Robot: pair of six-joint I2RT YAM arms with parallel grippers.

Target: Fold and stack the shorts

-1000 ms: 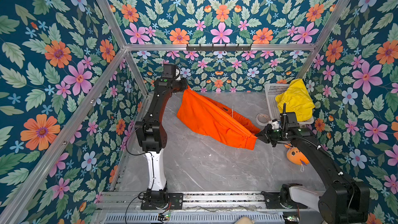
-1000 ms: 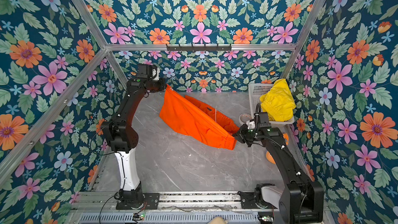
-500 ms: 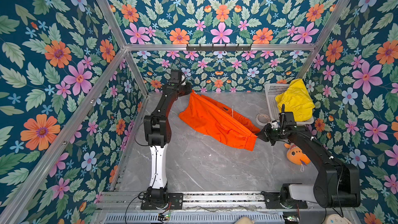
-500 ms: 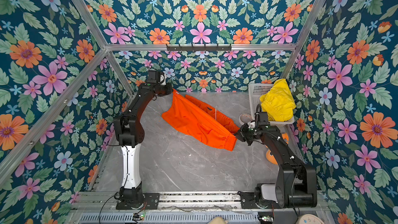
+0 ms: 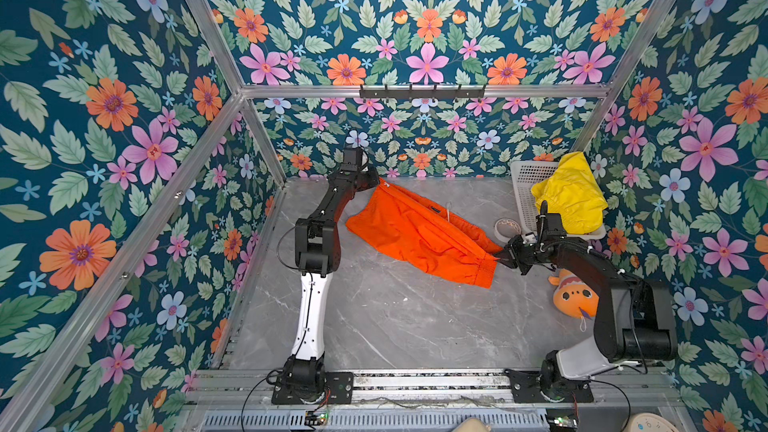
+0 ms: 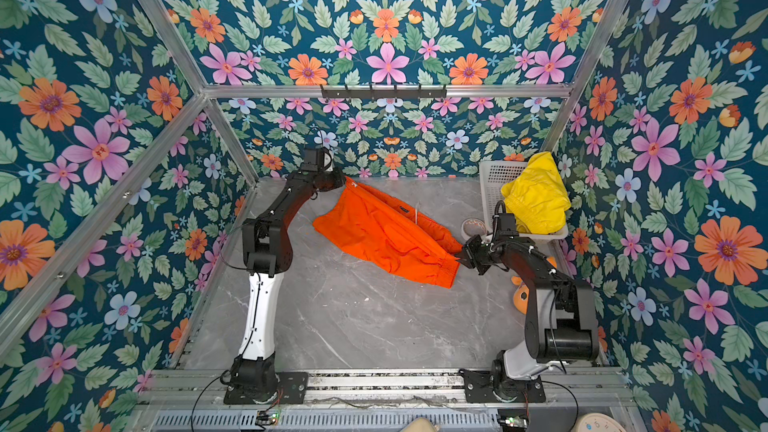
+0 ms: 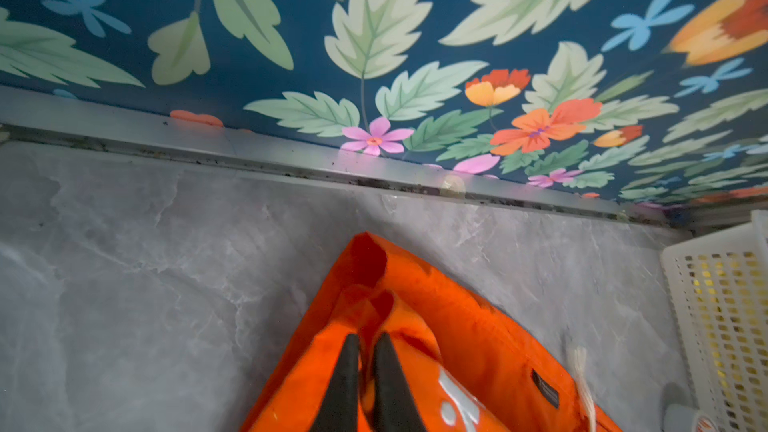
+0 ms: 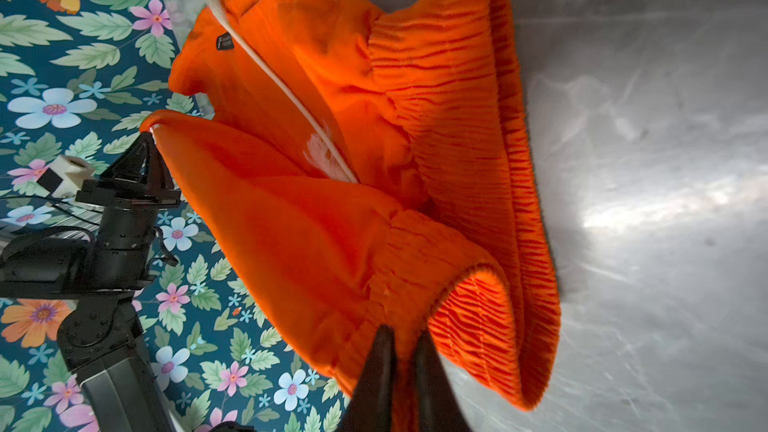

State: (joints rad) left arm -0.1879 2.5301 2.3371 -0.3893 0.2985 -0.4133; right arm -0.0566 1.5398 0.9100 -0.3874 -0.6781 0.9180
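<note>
The orange shorts lie stretched slantwise across the grey table between my two grippers. At the back left, my left gripper holds a hem corner, with a fold of orange cloth in the narrow gap between its fingers. My right gripper grips the ribbed waistband at the right end, cloth between its fingers. A whitish drawstring trails over the fabric. The yellow shorts sit bunched in the basket.
A white perforated basket stands at the back right against the wall. A tape roll lies just left of it, close to the waistband. An orange plush fish lies by the right arm. Flowered walls enclose the table.
My left arm has lowered and reached toward the back wall, so the orange shorts have come down from hanging to lying on the table. The right gripper has also lowered and moved toward the back wall.
</note>
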